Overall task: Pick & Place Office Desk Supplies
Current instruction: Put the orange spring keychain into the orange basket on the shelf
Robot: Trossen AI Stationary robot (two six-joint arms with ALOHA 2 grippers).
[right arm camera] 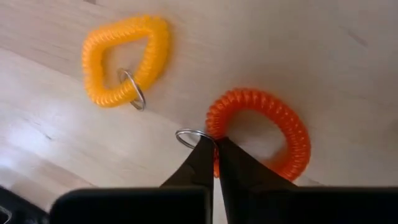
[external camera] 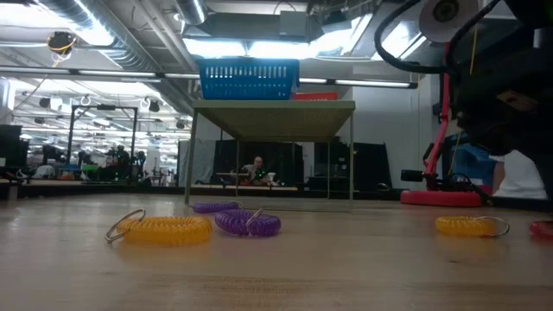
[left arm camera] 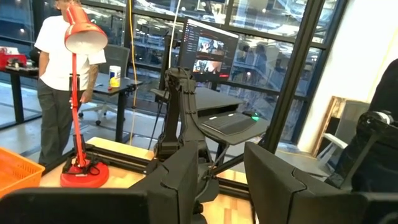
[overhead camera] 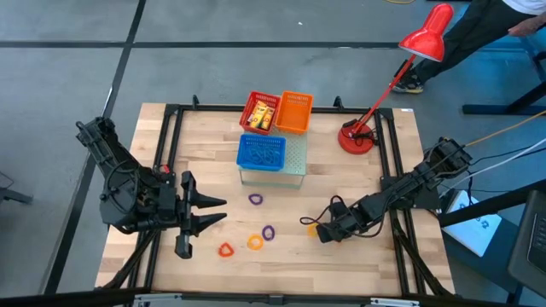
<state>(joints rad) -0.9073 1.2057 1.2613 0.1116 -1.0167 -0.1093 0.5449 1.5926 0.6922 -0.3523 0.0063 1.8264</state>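
Coiled loops with key rings lie on the wooden table: two purple [overhead camera: 255, 199] [overhead camera: 270, 231], two yellow-orange and two red. My right gripper [right arm camera: 215, 146] is low over the table's right half and shut on an orange-red loop [right arm camera: 273, 124]. A yellow-orange loop [right arm camera: 124, 59] lies flat just beyond it. My left gripper [overhead camera: 205, 213] is open at the table's left, pointing right, and touches nothing. In the low view, yellow [external camera: 164, 229] and purple [external camera: 248, 223] loops rest on the wood. My right gripper pinches the orange-red loop's coil [right arm camera: 214, 127] right beside its metal key ring [right arm camera: 188, 137], between its two fingertips [right arm camera: 202, 158]. The fingers slant down from the table's right side. The loop looks to lie flat on the wood, spreading beyond the fingertips.
A red basket [overhead camera: 262, 111] and an orange basket [overhead camera: 294, 111] stand at the far edge. A blue basket [overhead camera: 262, 152] sits on a small stand. A red desk lamp [overhead camera: 357, 136] stands far right. A person stands beyond the table [left arm camera: 59, 74].
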